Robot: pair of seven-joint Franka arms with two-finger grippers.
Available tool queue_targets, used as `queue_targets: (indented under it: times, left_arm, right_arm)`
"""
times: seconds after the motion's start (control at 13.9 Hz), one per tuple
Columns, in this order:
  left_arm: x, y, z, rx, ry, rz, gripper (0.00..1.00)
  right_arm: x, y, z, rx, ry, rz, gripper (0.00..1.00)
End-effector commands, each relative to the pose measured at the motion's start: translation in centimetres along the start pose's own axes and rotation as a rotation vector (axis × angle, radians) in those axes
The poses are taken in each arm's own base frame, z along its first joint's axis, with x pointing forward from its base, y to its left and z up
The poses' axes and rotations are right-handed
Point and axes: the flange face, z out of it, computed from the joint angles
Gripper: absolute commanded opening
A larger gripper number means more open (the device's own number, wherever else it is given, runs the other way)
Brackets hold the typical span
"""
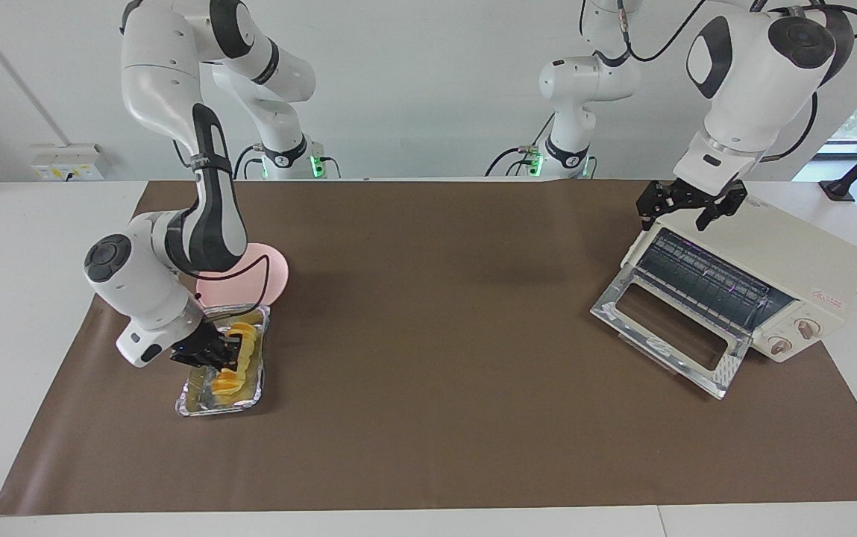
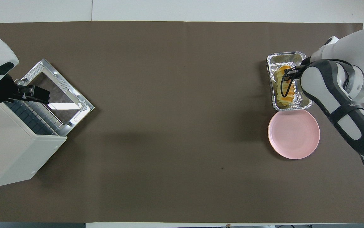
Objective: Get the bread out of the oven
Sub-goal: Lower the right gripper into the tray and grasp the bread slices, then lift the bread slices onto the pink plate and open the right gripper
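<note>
1. We see the oven [image 1: 752, 291] at the left arm's end of the table, set at an angle, its silver glass door [image 1: 670, 332] dropped open flat onto the brown mat [image 1: 435, 358] and the wire rack [image 1: 704, 280] showing inside.
2. Our left gripper [image 1: 685, 205] hangs over the top front edge of the oven, its fingers spread apart with nothing between them; this arm waits.
3. The bread [image 1: 236, 358] is not in the oven: it lies in a silver foil tray [image 1: 197, 406] at the right arm's end of the table, one whole yellow-orange ridged loaf.
4. Our right gripper [image 1: 221, 356] reaches down into the tray and sits on the bread; its fingers appear closed around the loaf near its middle, though we cannot tell how firmly they grip.
5. In the overhead view the right gripper [image 2: 288, 75] covers part of the bread [image 2: 288, 95], with the foil tray [image 2: 272, 66] around both.
6. A round pink plate [image 1: 268, 272] sits just beside the tray, nearer to the robots; the right arm partly hides it in the facing view, while the overhead view shows the plate [image 2: 293, 134] bare.
</note>
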Motion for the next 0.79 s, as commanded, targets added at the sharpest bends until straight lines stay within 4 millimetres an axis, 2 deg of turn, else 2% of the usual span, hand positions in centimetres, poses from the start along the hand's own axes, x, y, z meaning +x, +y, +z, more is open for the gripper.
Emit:
queue_targets:
  times: [0.0, 0.14, 0.36, 0.58, 0.72]
  left_arm:
    - [-0.7, -0.3, -0.5, -0.015, 0.007, 0.0, 1.0]
    - [-0.7, -0.3, -0.5, -0.015, 0.007, 0.0, 1.0]
    - [-0.7, -0.3, -0.4, -0.015, 0.005, 0.0, 1.0]
    - [-0.7, -0.3, -0.5, -0.015, 0.007, 0.0, 1.0]
    - [-0.7, -0.3, -0.5, -0.015, 0.007, 0.0, 1.0]
  right_arm:
    - [0.5, -0.6, -3.9, -0.001, -0.015, -0.001, 0.18]
    - [0.3, -1.1, -6.1, -0.003, -0.02, -0.008, 0.18]
    - [-1.5, -1.9, -9.7, -0.003, -0.058, -0.01, 0.18]
    - [-5.0, -3.5, -12.6, -0.005, -0.155, 0.029, 0.19]
    - [-8.0, -4.3, -13.1, 0.012, -0.26, 0.043, 0.2]
